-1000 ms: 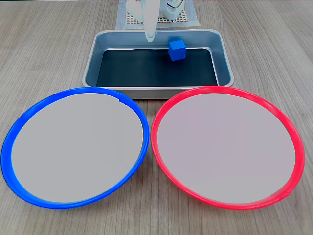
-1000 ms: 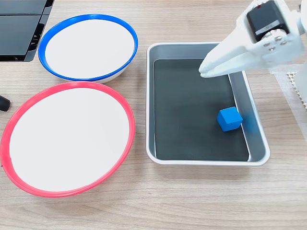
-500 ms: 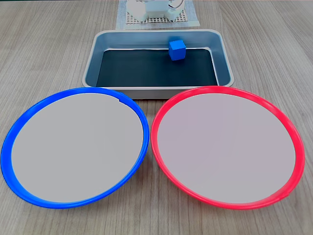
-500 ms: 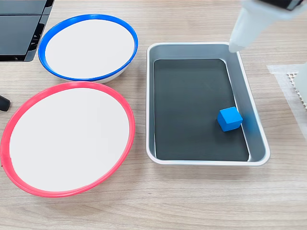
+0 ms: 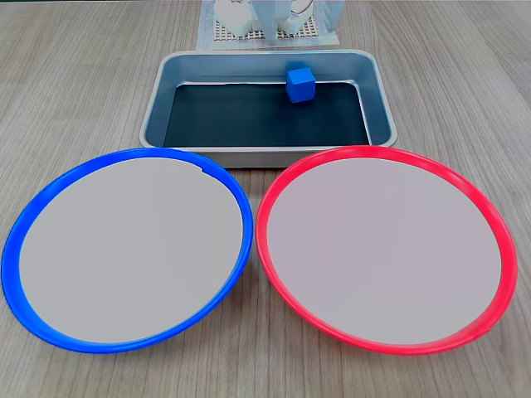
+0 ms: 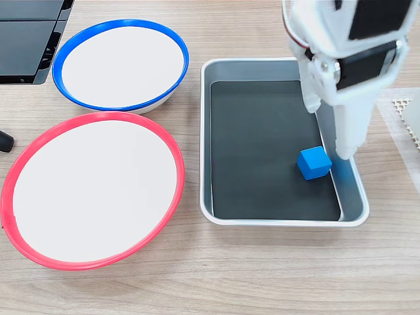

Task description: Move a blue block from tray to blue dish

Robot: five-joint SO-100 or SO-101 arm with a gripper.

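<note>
In a fixed view from the front, the blue block (image 5: 300,84) is seen resting inside the tray (image 5: 158,99), at about 1 o'clock on the black bottom and close against the far wall. The blue dish (image 5: 33,211) is placed at 7 o'clock from the tray, with a red-rimmed dish (image 5: 481,207) just beside it at 5 o'clock; the two rims nearly meet. Both dishes are empty. White parts of the arm's base (image 5: 278,16) are visible at 12 o'clock, on a perforated mat behind the tray.

In a fixed view from above, the tray (image 6: 282,220) is turned lengthwise, and the blue block (image 6: 314,163) is found at 4 o'clock on its floor, just beside the right wall. The gripper (image 6: 328,131) is held above the tray's right side, with one white finger (image 6: 348,141) reaching down just beside the block at its 2 o'clock; contact cannot be confirmed. The second, shorter finger ends further up at 12 o'clock, so the jaws are seen parted, with nothing held between them. The blue dish (image 6: 65,49) is set close by at 10 o'clock, and the red-rimmed dish (image 6: 26,157) at 8 o'clock.

The block is judged to be light, rigid and smooth-faced, so it may slide if nudged. A hold across two opposite flat faces is suggested, though the nearness of the wall is likely to crowd one finger.
</note>
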